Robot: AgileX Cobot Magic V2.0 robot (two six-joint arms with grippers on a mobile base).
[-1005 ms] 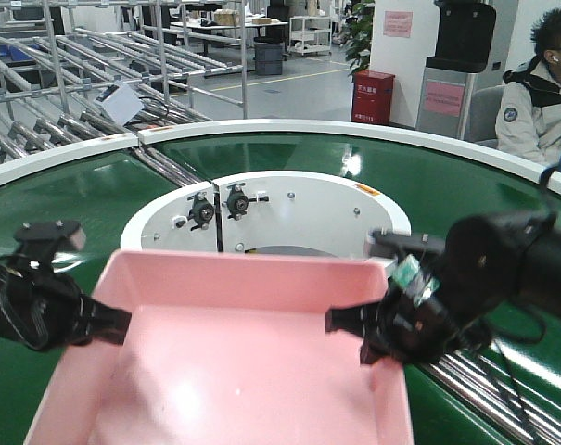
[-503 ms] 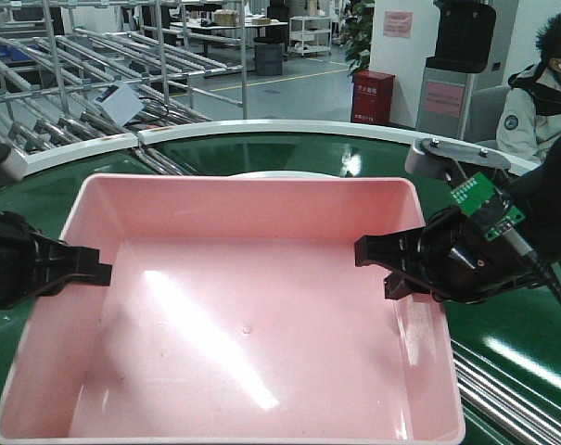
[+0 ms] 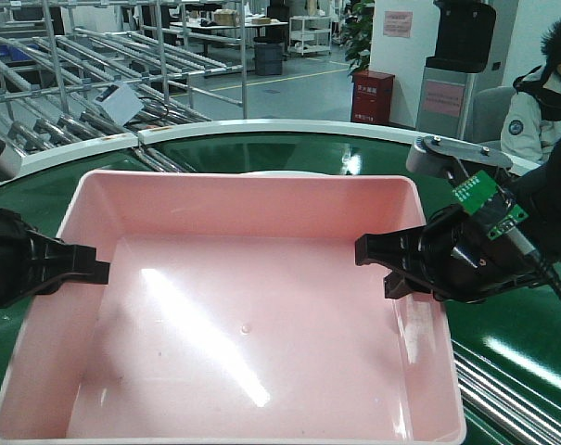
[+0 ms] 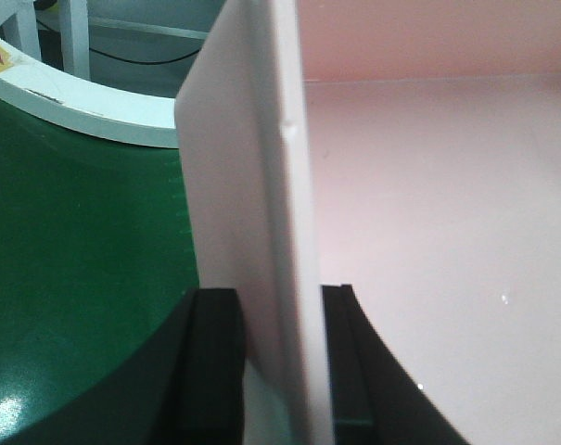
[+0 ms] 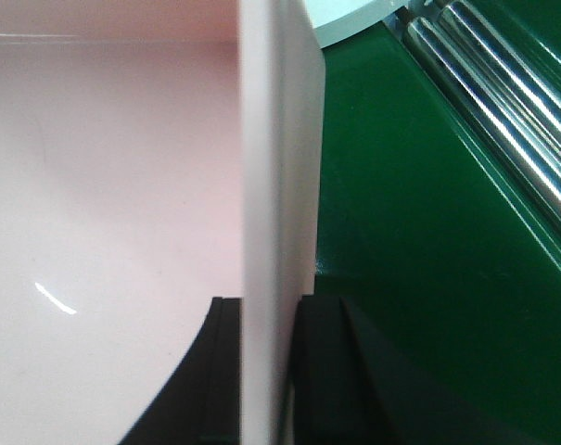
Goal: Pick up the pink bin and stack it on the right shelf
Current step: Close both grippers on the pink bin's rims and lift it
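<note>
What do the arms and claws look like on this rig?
Both arms are black. The left claw and right claw have flat, angular black fingers. The right wrist carries a green circuit board, a grey bracket and a black cable.

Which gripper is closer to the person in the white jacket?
Right. The right gripper clamps the pink bin on the wall nearest the person; the left gripper clamps the opposite wall.

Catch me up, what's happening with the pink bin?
Both arms have the pink bin, one on each side wall. The left end effector is shut on the left wall and the right end effector on the right wall, each with one finger inside and one outside. The bin is over the green conveyor belt. It is not yet stacked.
</note>
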